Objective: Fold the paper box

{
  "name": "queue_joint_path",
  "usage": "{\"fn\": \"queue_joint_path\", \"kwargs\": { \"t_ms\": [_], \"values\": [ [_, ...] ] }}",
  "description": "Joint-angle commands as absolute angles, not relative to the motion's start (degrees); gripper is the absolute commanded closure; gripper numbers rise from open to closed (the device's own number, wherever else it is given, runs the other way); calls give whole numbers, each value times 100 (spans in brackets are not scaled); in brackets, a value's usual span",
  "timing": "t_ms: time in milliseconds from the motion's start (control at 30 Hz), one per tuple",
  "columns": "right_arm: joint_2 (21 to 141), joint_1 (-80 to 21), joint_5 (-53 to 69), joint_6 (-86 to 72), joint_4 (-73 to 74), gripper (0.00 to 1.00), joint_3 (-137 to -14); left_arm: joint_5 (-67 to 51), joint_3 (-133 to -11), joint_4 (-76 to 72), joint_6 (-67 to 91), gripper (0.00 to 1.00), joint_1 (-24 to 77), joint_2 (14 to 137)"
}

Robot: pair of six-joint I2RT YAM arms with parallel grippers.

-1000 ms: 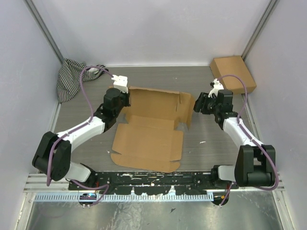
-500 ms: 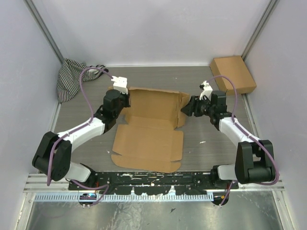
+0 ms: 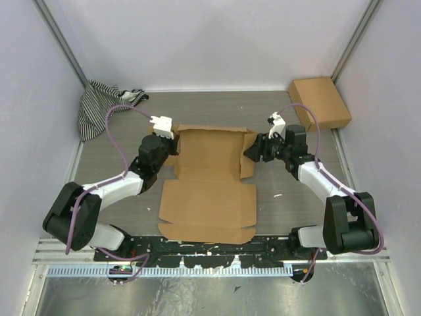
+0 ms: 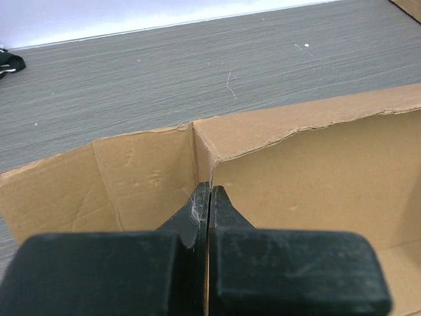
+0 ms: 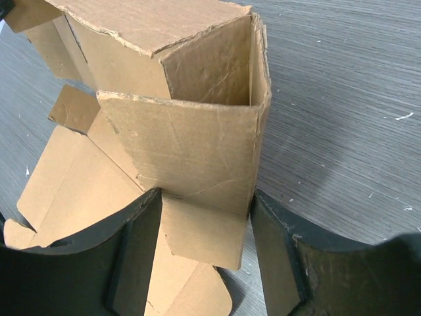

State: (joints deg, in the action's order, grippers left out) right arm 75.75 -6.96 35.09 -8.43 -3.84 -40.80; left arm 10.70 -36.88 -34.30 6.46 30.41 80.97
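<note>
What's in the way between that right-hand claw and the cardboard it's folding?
Nothing visible. The right claw stands open right at the paper box, its two fingers on either side of the raised side flap, with no other object between them.

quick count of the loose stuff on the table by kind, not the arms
cardboard boxes: 2 (the paper box, part-folded between the arms; smaller closed box, far right corner)
striped cloth: 1, far left corner
total: 3
</note>
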Motion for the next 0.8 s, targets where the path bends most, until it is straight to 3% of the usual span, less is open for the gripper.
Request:
{"fn": "queue_joint_path", "kwargs": {
  "t_ms": [0, 400, 767],
  "values": [
    [7415, -886, 3381, -638, -398, 39, -4265, 966, -3400, -4252, 711, 100, 3043, 7783],
    [6493, -1034, 2524, -879, -29, 36, -4045, 935, -2944, -4958, 866, 100, 3041, 7638],
    [6567, -1349, 2541, -864, -230, 38, -3710, 868, -2406, -5913, 1045, 100, 3045, 7907]
  ]
}}
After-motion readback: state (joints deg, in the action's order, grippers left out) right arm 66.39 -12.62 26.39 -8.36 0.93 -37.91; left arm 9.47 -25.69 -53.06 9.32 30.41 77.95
